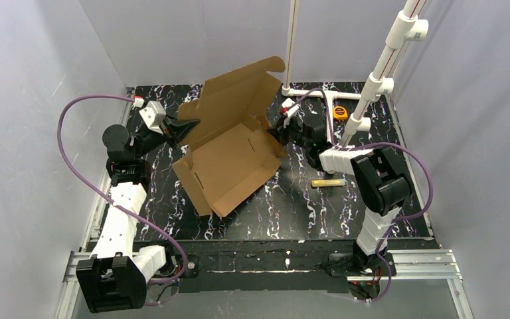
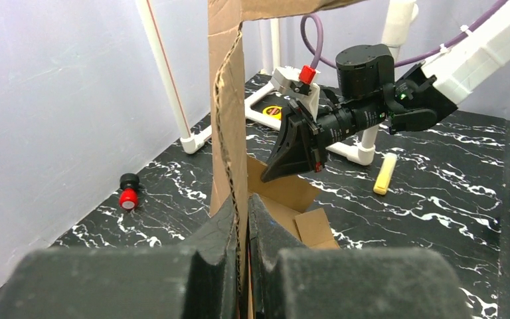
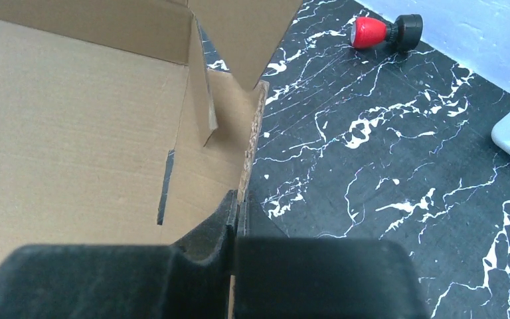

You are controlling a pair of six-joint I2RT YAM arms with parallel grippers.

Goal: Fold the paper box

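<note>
The paper box [image 1: 229, 156] is a brown cardboard mailer lying half open in the middle of the table, its lid flap [image 1: 239, 90] raised toward the back. My left gripper [image 1: 187, 126] is shut on the left edge of the box's raised lid. In the left wrist view the lid's corrugated edge [image 2: 229, 113] stands upright between the fingers of my left gripper [image 2: 244, 222]. My right gripper [image 1: 274, 135] is shut on the right wall of the box. The right wrist view shows my right gripper [image 3: 237, 211] pinching that thin edge, with the box's slotted inner panel [image 3: 73, 126] to the left.
A yellow stick [image 1: 327, 182] lies right of the box. A yellow tape measure [image 1: 340, 112] and a white PVC pipe frame [image 1: 372, 86] stand at the back right. A red and black knob [image 3: 378, 30] lies on the table behind the box. Grey walls close in three sides.
</note>
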